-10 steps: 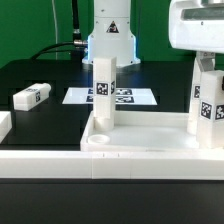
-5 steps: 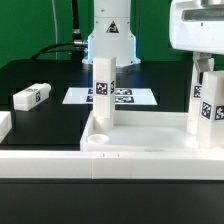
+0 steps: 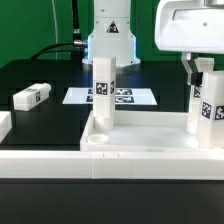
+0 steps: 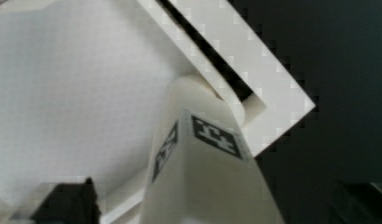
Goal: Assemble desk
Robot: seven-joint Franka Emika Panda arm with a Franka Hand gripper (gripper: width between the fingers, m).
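Behind the long white bar nearest the camera, the white rimmed desk top (image 3: 150, 138) lies flat on the black table (image 3: 40, 75). Three tagged legs stand upright in it: the left upright leg (image 3: 104, 90) near its left end, and two right upright legs (image 3: 207, 105) at the exterior view's right. The Panda gripper (image 3: 203, 70) hangs over one right upright leg with its jaws spread wide on either side of the leg's top, gripping nothing. The wrist view shows gaps between the dark fingertips (image 4: 67, 200) and the leg. A loose leg (image 3: 32, 96) lies on the table at far left. The marker board (image 3: 125, 97) lies flat beyond the desk top.
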